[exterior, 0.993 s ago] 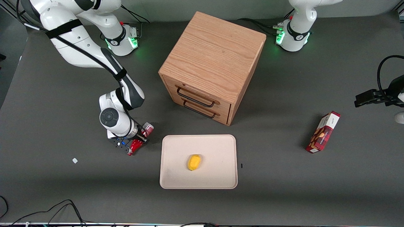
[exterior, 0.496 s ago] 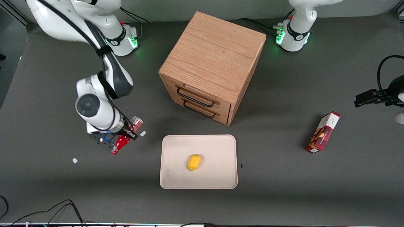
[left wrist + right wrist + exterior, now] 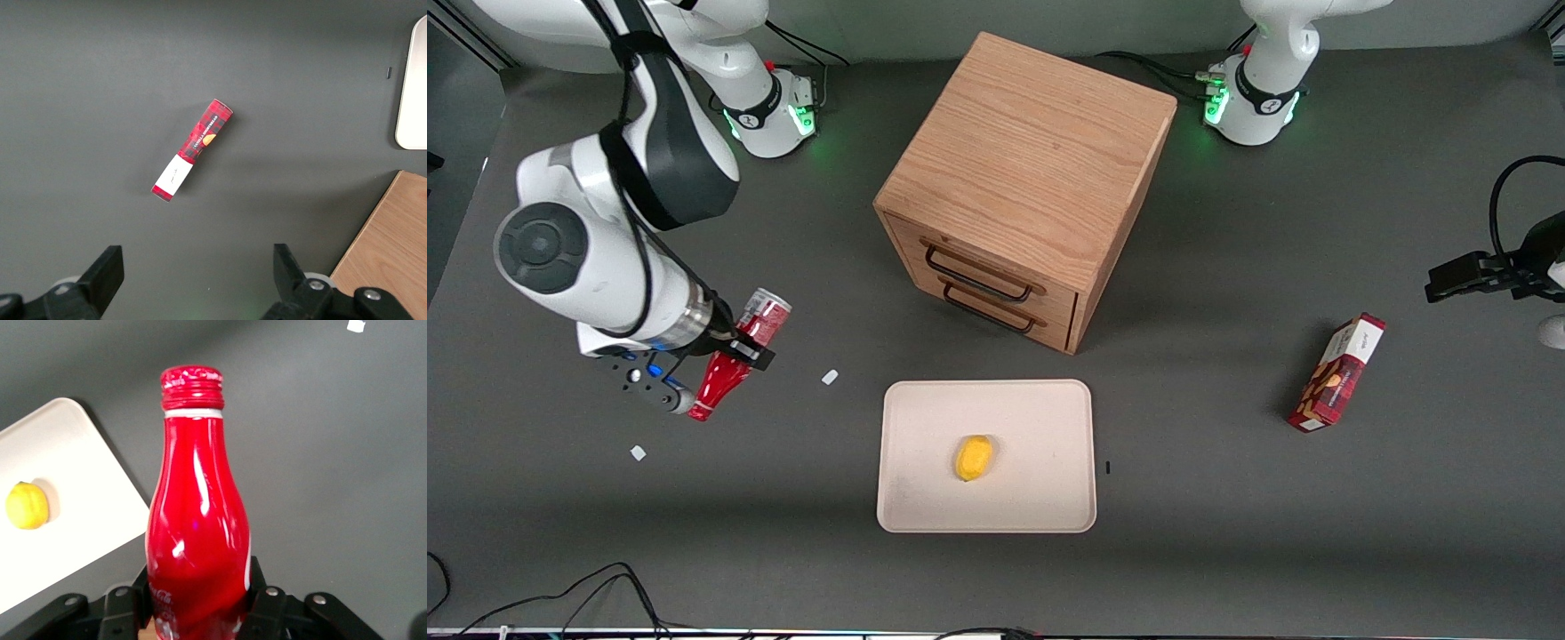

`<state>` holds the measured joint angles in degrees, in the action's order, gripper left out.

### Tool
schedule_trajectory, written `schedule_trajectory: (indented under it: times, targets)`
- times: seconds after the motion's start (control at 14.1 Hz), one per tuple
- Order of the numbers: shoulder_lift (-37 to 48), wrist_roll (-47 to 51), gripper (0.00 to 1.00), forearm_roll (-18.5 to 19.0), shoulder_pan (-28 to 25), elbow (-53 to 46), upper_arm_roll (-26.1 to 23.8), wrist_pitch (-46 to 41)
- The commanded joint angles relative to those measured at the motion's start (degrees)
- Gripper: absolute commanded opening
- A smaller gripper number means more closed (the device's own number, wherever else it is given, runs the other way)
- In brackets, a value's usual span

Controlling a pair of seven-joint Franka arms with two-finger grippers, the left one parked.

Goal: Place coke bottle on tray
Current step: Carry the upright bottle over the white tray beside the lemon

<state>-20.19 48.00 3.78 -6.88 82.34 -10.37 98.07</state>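
Gripper (image 3: 725, 356) at mid-left of the front frame, clamped on the coke bottle (image 3: 734, 351) around its lower body. Bottle carried well above the table, tilted, cap (image 3: 700, 412) pointing down toward the lower left and silvery base (image 3: 769, 305) up. Held high, most likely, to clear the low rim before the swing over. In the wrist view, fingers (image 3: 267, 603) pressed against both sides of the red body (image 3: 198, 553), cap (image 3: 192, 380) pointing to the top of the view.

Tray (image 3: 1049, 418) flat at lower centre of the front frame, well apart from the bottle, toward the parked arm's end. On it, one lemon (image 3: 973, 457) near the middle, so bare cream surface on either side for a landing spot.

Count: one bottle, one tray, one lemon, one wooden cabinet (image 3: 1032, 169) with two drawer handles (image 3: 978, 284), one red snack box (image 3: 1338, 372) at right, two small white scraps (image 3: 830, 377) on the dark table (image 3: 1227, 551).
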Motion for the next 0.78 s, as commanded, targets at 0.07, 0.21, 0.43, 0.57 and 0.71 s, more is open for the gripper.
schedule_trajectory:
  times: [0.07,0.21,0.43,0.57,0.71]
  targets:
    - [-11.33,-1.86,0.0,-0.27,-0.67,-13.93,0.0,-4.9]
    - [-17.92,-1.86,0.0,0.44,-2.42,-21.4,0.09,-6.84]
    - [-26.45,-2.12,0.0,1.93,-5.67,-29.23,0.18,-4.57]
    - [-29.54,-3.69,0.0,1.93,-8.39,-30.13,2.53,0.34]
    - [-32.7,-7.21,0.0,1.93,-12.69,-30.31,6.48,3.78]
